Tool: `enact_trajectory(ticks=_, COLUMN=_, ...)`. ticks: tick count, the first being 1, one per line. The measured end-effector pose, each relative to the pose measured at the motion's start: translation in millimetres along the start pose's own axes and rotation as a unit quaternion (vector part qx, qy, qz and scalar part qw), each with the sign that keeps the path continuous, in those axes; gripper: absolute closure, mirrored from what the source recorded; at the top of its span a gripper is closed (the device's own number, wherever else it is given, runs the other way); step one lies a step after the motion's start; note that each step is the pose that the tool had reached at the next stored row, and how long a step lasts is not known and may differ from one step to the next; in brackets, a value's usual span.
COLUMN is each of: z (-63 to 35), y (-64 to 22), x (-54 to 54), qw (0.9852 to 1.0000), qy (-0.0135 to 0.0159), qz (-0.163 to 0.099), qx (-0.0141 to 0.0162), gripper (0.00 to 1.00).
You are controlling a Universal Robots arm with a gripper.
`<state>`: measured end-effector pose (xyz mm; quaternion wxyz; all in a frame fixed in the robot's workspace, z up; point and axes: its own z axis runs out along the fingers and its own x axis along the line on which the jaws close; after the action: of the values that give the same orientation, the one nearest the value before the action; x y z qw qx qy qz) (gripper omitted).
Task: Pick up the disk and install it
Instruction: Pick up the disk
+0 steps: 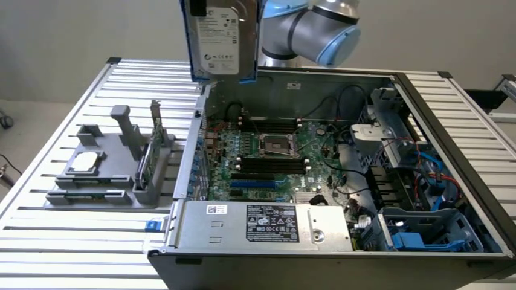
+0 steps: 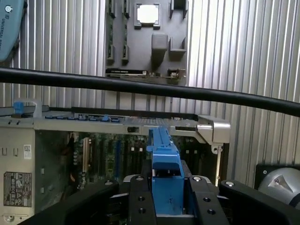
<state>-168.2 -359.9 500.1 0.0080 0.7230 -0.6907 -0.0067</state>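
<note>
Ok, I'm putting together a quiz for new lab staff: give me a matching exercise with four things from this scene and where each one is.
Things:
1. the disk
2. processor chip
3. green circuit card
4. power supply

Places:
A. lying flat on the grey holder
B. held upright in the pincer, above the case's edge
C. inside the open computer case
D. standing upright in the grey holder

Pairs: 1-B, 2-A, 3-D, 4-C

1. Blue arm cover (image 2: 7, 28): you can read "UNIVERSAL"; the letters after it are cut off.
2. White label on the disk (image 1: 219, 36): print too small for you to read.
3. Label on the power-supply box (image 1: 270, 223): likewise illegible.
</note>
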Motion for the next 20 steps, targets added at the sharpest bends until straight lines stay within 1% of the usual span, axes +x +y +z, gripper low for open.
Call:
enact_trajectory(ticks=5, z=-1.6, y=-20.8, x=7.8, qw=1.0000, qy=-0.0016, qz=0.000, qx=0.0002, gripper=0.68)
enact_trajectory(ticks=10, z=-5.2, y=-39.7, x=16.6, qw=1.0000, qy=-0.0018, qz=0.000, qx=0.0001, gripper=0.68)
enact_trajectory(ticks=14, z=-12.3, y=-54.8, x=24.1, qw=1.0000, qy=-0.0018, qz=0.000, qx=-0.0006, gripper=0.68)
enact_trajectory(ticks=20, z=-26.6, y=-79.8, x=36.3, qw=1.0000, qy=-0.0019, qz=0.000, qx=-0.0023, gripper=0.68)
